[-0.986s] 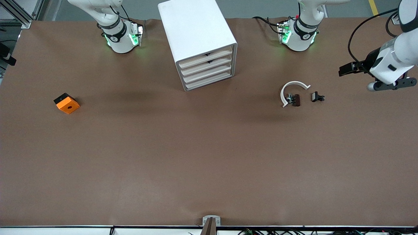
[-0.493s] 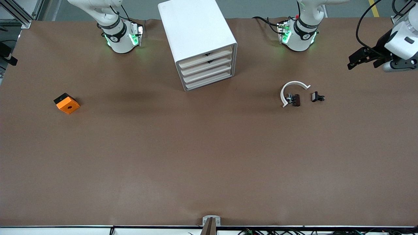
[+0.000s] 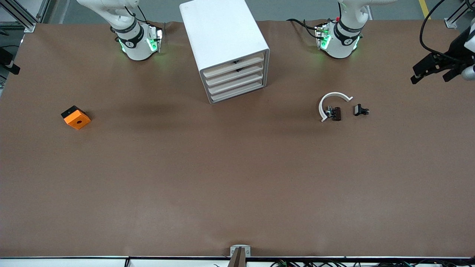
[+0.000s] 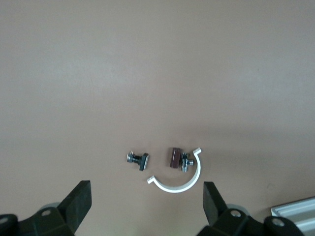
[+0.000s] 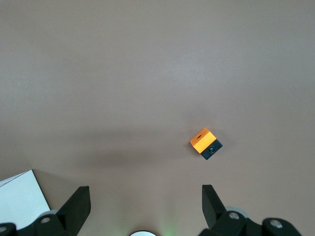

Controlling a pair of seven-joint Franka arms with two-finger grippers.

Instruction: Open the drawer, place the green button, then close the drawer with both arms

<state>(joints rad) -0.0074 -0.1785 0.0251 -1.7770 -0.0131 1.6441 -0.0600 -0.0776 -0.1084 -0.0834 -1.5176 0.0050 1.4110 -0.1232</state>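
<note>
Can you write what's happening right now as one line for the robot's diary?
drawer: shut | left gripper: open, empty, at table's edge | right gripper: open, empty, above table | button: not seen

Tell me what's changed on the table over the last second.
Only the left gripper moved: open and empty, it swung away from the small parts toward the left arm's end of the table, nearly leaving the front view. The cabinet with its drawer shut, the orange block, the white arc and the small black piece stayed put.
</note>
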